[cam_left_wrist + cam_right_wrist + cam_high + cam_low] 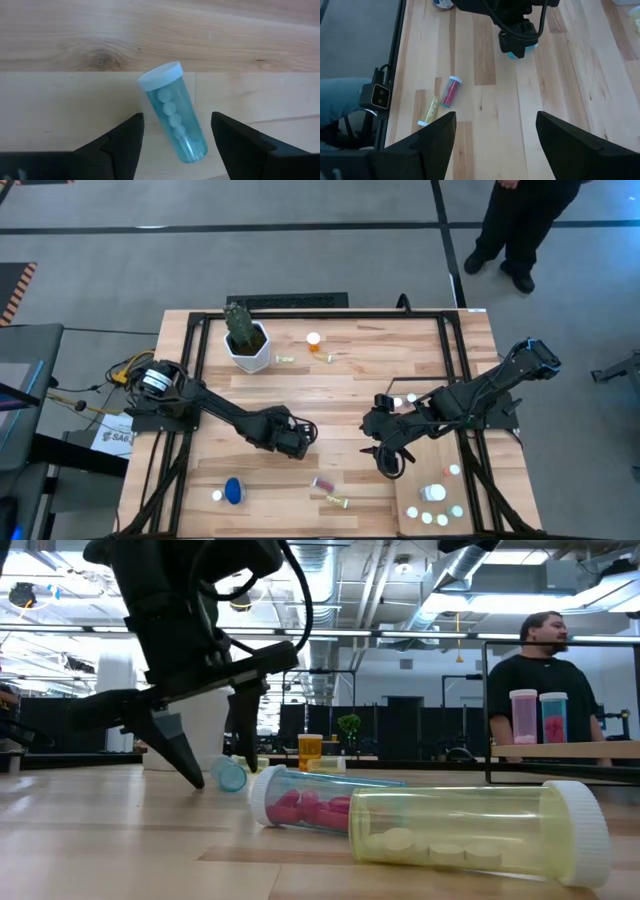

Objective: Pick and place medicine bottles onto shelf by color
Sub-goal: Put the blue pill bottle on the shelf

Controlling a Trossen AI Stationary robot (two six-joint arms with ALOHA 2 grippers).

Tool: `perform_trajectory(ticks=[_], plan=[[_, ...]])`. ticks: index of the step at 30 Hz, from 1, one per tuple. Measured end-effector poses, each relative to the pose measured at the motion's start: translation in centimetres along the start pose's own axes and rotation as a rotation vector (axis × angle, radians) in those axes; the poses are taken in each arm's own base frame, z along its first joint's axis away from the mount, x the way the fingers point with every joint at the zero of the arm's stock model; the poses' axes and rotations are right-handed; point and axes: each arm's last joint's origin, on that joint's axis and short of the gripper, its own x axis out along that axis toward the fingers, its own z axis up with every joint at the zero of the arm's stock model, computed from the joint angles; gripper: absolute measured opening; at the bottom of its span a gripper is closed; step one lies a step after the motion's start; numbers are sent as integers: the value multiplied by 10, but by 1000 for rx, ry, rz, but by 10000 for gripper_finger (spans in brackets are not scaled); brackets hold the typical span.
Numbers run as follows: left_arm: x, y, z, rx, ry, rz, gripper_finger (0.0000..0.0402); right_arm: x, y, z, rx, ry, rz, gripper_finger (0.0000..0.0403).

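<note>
Teal bottle (pixel 173 119) lies on its side on the worktop (pixel 350 385) mid-left, between the left gripper's (pixel 172 145) spread jaws, not pinched yet. Likely light, smooth plastic, may roll; best taken across the body. Right gripper (pixel 388 461) jaws spread, empty, near the shelf (pixel 408 500).

Person (pixel 520 225) cut off above waist in high view

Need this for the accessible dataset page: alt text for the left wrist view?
A teal medicine bottle with a white cap lies on its side on the wooden table, pale round tablets visible inside. It sits between the open fingers of the left gripper, which are not touching it.
</note>
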Motion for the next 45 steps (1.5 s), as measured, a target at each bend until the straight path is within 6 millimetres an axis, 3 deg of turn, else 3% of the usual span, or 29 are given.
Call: perform_trajectory(ticks=[15, 27, 34, 45], plan=[[1, 4, 1, 123, 31, 52, 138, 0, 0, 0, 1, -4, 2, 297], [2, 5, 0, 444, 79, 56, 125, 0, 0, 0, 1, -4, 2, 297], [2, 3, 2, 619, 98, 38, 92, 0, 0, 0, 1, -4, 2, 297], [-13, -12, 11, 837, 22, -120, 78, 0, 0, 1, 1, -5, 3, 297]])
